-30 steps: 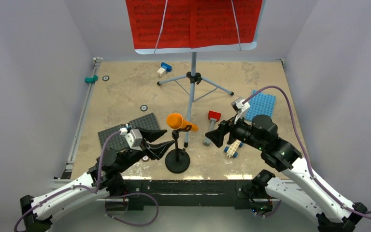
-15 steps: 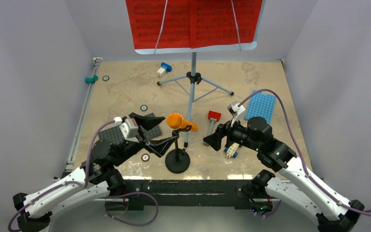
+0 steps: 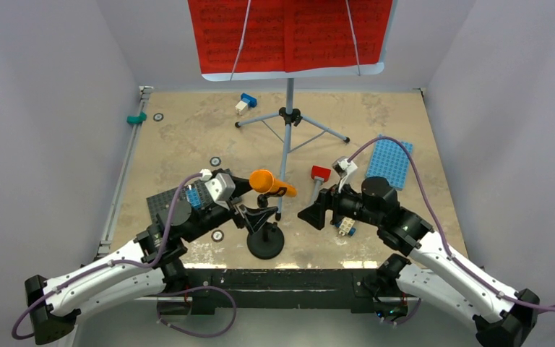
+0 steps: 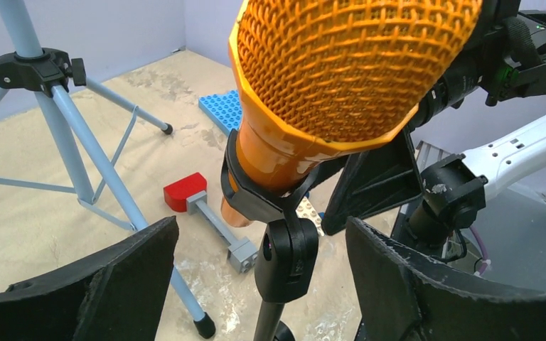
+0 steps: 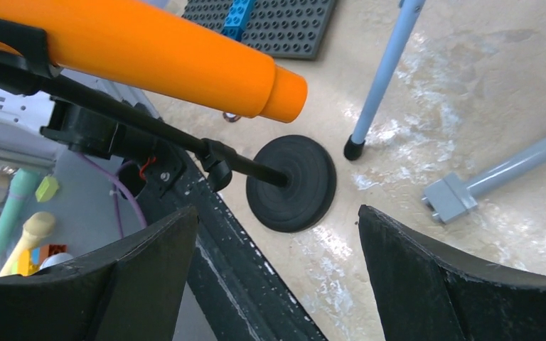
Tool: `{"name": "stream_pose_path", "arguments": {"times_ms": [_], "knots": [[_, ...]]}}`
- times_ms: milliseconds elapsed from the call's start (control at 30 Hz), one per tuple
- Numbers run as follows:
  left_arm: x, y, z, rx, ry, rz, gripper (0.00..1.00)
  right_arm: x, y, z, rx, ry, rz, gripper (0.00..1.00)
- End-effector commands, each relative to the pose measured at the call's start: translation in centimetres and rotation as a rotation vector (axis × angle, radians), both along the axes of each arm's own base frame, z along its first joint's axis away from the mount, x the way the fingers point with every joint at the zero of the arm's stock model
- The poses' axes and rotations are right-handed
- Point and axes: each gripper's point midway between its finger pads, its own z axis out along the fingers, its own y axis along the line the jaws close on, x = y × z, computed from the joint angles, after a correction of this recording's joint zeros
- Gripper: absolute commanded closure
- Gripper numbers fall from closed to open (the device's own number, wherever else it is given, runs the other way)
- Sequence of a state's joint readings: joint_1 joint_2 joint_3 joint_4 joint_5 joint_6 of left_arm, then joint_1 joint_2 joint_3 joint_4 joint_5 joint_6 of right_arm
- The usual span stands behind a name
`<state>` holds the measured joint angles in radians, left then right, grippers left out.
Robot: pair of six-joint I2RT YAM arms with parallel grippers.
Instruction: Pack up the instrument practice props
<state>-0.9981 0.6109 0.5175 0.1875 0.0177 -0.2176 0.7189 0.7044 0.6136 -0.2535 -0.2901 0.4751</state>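
Looking down from above, the pale-blue music stand is cut off at the top edge, with the red pages on it. The table is scuffed beige and the walls are grey. The left gripper has swung in to the black mic stand.

Left wrist now: its fingers are spread wider than a second ago, flanking the clip under the orange microphone without touching.

Right wrist: the right gripper gapes too, facing the stand's round base.

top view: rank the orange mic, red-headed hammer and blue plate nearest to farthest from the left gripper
1. orange mic, just beyond the left gripper, clipped in its stand
2. red-headed hammer, further right, lying on the table
3. blue plate, far right
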Motion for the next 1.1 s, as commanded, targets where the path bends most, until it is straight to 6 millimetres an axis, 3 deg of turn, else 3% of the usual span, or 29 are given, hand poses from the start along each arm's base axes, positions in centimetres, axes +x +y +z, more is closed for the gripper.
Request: {"name": "stream_pose_path", "arguments": {"times_ms": [0, 200, 500, 633, 833, 1067], "knots": [[0.1, -0.7, 0.3, -0.008, -0.02, -0.015, 0.12, -1.0, 2.0, 0.2, 0.081, 0.042, 0.065, 0.13], [0.1, -0.8, -1.8, 0.003, 0.013, -0.017, 0.25, -1.8, 4.1, -1.0, 0.114, 0.117, 0.092, 0.16], [0.3, -0.7, -3.1, 0.004, 0.02, -0.002, 0.54, -1.6, 6.4, -1.5, 0.16, 0.154, 0.101, 0.24], [0.4, -0.6, -3.7, -0.001, 0.024, 0.003, 0.61, -1.2, 7.2, -2.3, 0.161, 0.186, 0.089, 0.3], [0.3, -0.6, -4.3, 0.004, 0.028, 0.004, 0.74, -1.3, 7.6, -3.3, 0.154, 0.2, 0.09, 0.36], [0.6, -0.4, -4.4, -0.02, 0.018, 0.021, 0.94, -1.7, 7.1, -3.8, 0.174, 0.214, 0.071, 0.3]]}}
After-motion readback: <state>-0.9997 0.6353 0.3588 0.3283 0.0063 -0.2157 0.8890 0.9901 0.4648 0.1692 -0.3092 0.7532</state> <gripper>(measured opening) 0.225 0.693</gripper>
